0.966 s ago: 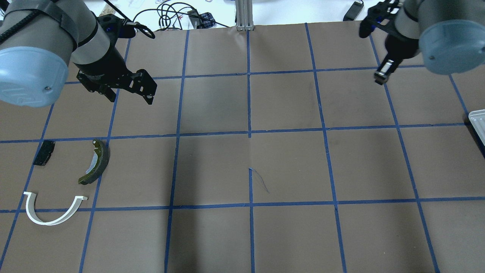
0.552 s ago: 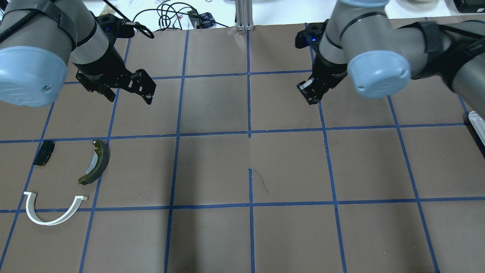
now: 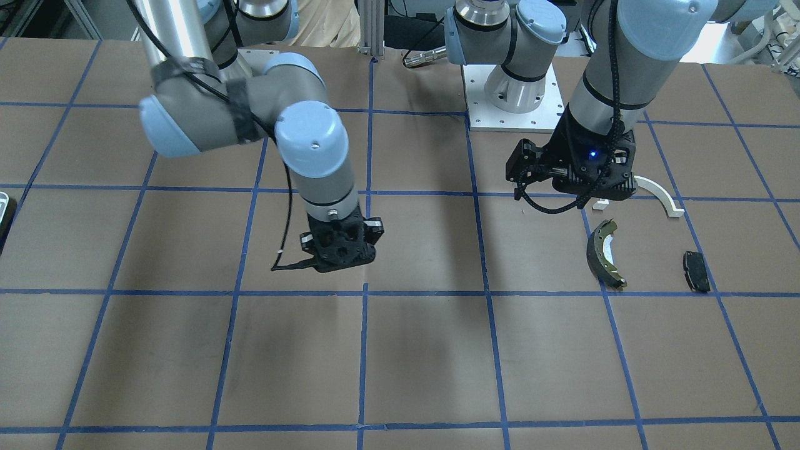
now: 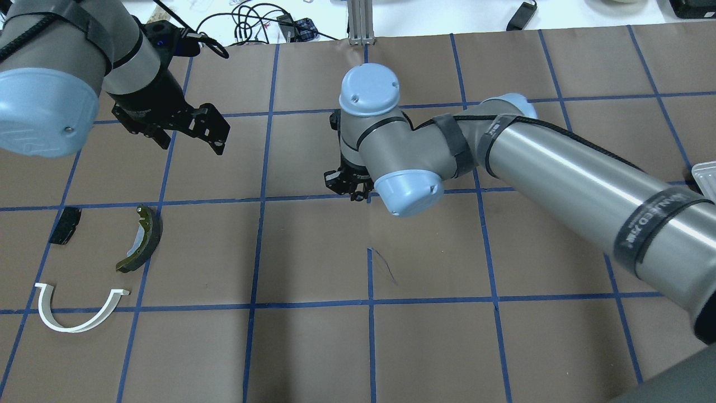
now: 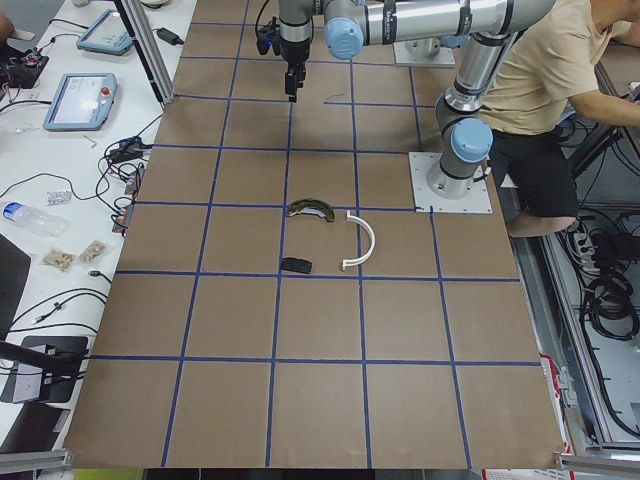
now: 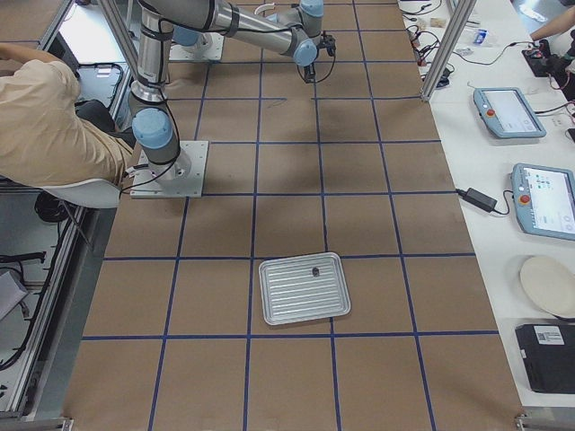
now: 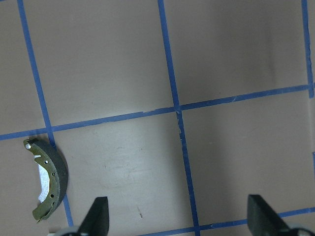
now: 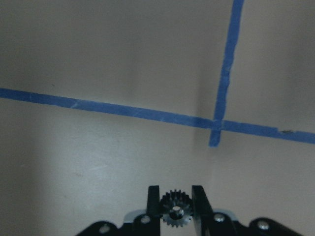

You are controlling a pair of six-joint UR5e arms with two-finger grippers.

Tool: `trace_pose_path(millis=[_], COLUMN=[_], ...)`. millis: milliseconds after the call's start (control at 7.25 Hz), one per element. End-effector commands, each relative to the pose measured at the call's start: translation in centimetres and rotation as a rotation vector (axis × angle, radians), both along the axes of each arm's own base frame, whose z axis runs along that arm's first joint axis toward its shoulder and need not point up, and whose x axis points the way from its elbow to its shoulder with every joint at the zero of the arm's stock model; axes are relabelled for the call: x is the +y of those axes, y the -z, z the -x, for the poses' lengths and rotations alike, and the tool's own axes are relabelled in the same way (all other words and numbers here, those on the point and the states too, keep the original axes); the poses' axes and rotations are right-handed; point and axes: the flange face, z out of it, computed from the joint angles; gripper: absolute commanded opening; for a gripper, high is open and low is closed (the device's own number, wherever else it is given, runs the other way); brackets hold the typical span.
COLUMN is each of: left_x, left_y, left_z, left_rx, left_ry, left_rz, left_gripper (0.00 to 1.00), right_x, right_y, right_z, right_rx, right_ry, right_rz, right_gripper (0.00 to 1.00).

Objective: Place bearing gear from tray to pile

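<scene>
In one second the right tool [image 4: 348, 186] had swung from the right edge of the tabletop [image 4: 313, 347] to its middle, clamped on the gear [image 8: 173, 212]. The pile [image 4: 142, 238] lay further left, near the left tool [image 7: 178, 209], which was spread wide and empty; transport seemed half done.

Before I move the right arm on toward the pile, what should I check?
1. Grip on the bearing gear: ok. It sits between the fingers of the right gripper, jaws shut on it.
2. Right gripper over the pile: not ok. It hangs near the middle of the table, with the pile well off to the robot's left.
3. Left gripper out of the way: cannot tell. It hangs open close to the brake shoe; it is well clear of the table, but whether it leaves the right arm room is unclear.
4. Drop spot: ok. Bare table shows between the brake shoe, white arc and black pad, which lie apart.
</scene>
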Motion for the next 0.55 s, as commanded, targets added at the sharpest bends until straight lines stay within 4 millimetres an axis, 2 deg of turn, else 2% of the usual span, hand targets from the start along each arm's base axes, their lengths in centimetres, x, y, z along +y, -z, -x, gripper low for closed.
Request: trace_pose_path(millis=[0, 138, 276, 414], left_x=[0.0, 0.0, 0.0, 0.0], left_y=[0.0, -0.1, -0.1, -0.2], left_z=[0.0, 0.0, 0.0, 0.0], left_rx=[0.000, 0.000, 0.000, -0.004], left_ry=[0.004, 0.004, 0.004, 0.026], left_rz=[0.001, 0.002, 0.002, 0.004], left_gripper=[1.00, 1.00, 1.00, 1.00], right_x=[1.2, 1.2, 0.3, -1.3], right_y=[2.5, 2.3, 1.6, -0.5], right_z=[-2.1, -2.1, -1.0, 2.0], right_rx=[-0.019, -0.025, -0.019, -0.004], right_ry=[0.075, 0.075, 0.082, 0.056], right_rz=[-0.054, -0.046, -0.027, 0.010], right_gripper=[0.10, 0.94, 1.00, 1.00])
